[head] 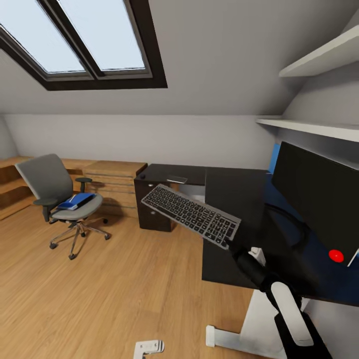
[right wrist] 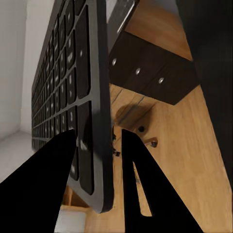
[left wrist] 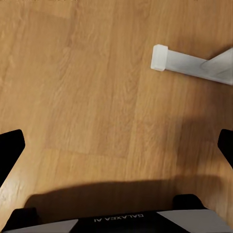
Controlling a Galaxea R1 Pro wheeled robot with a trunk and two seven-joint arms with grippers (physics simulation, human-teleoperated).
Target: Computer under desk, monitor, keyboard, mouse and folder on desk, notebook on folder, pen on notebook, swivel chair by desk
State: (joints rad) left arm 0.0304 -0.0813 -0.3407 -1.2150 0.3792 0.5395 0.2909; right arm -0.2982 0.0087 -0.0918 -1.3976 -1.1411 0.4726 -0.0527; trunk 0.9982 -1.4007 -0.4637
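Keyboard: pinched at one end by right gripper, held in air just off desk edge, prob. for placing beside monitor. Left gripper: fingers apart, idle, w/ nothing between, over floor.

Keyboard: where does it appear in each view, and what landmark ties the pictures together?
Head view: the keyboard is mid-frame, held in the air by its near right corner in the right end effector, beside the desk.
Left wrist view: not in it.
Right wrist view: the keyboard is seen edge-on between the fingers.
Shared landmark: the dark cabinet behind it.
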